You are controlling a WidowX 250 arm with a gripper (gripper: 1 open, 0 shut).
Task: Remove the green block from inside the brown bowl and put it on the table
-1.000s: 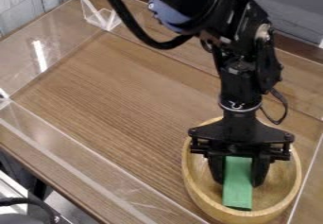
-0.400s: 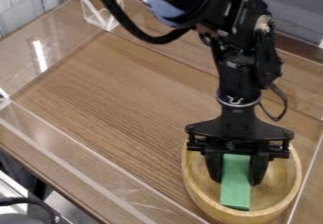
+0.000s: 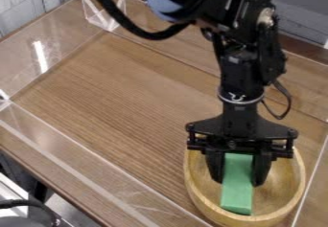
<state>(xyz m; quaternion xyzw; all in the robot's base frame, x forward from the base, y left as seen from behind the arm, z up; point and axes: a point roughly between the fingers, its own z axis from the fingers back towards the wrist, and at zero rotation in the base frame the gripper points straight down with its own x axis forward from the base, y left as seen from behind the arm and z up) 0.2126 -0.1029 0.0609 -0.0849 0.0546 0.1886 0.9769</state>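
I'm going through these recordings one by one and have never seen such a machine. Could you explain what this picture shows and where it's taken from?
The black machine is a single robot arm, reaching down from the top of the picture. The one camera looks down at an angle onto a brown wood-grain table. At the lower right sits a light wooden bowl, and in it is a green block. The arm ends in a claw, its fingers down in the bowl around the block's upper end. Whether they actually grip it, I can't tell from this view.
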